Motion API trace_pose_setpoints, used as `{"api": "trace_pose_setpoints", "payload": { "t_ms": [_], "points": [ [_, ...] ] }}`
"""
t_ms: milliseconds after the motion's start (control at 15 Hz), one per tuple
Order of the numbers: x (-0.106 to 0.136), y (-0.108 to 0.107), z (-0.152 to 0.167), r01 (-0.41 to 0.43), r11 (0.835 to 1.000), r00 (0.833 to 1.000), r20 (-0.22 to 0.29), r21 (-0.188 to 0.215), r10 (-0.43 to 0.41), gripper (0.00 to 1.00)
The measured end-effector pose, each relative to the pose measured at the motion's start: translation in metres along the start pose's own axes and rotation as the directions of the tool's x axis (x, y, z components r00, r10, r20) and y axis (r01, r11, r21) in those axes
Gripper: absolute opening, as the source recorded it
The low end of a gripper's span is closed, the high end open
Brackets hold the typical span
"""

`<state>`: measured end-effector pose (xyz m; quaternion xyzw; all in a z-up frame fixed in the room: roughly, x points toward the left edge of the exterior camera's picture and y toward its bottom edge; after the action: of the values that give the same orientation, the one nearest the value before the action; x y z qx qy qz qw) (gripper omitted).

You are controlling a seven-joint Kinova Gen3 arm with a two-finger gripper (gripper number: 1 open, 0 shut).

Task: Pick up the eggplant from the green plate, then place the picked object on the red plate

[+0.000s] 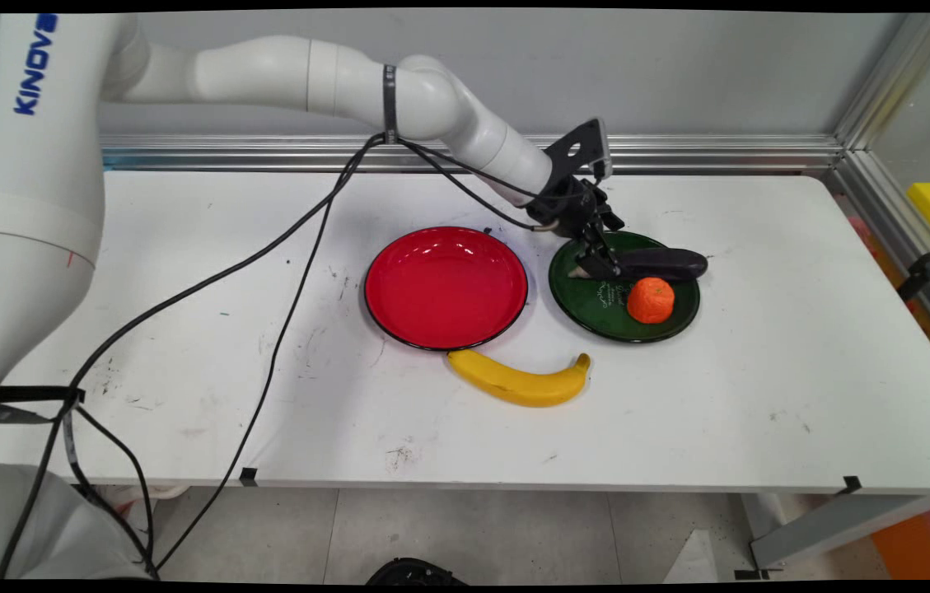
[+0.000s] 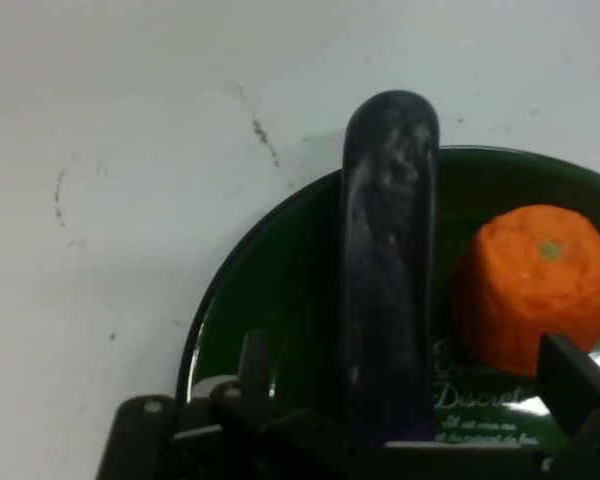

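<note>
Hand (image 1: 596, 265) straddles the eggplant's (image 1: 662, 263) near end on green plate (image 1: 588, 305).

I see a glossy red plate (image 1: 446, 287) and a glossy dark green plate (image 1: 588, 309) (pale lettering on its glaze) on my matt white desk (image 1: 761, 371), which is scuffed with dark marks. The eggplant (image 1: 666, 263) looks smooth, dark purple, faintly shiny. The orange (image 1: 651, 300) looks matt; the banana (image 1: 520, 379) is smooth with a soft sheen.

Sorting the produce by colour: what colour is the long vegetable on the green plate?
Dark purple, nearly black: the eggplant shows best in the hand view, beside the orange.
</note>
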<state>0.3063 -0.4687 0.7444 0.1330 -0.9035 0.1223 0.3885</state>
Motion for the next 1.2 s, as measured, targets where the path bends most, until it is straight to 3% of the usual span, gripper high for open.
{"api": "trace_pose_setpoints", "payload": {
  "t_ms": [333,400,800,1200],
  "points": [
    [-0.005,-0.003,0.016,-0.013,1.000,1.000,0.011,0.004,0.013,1.00],
    [-0.006,-0.004,0.018,-0.015,1.000,1.000,0.013,0.005,0.015,0.00],
    [-0.007,-0.005,0.021,-0.027,1.000,0.999,0.021,0.003,0.026,0.00],
    [0.005,-0.005,-0.002,-0.028,1.000,1.000,0.004,0.011,0.028,0.00]
  ]
}}
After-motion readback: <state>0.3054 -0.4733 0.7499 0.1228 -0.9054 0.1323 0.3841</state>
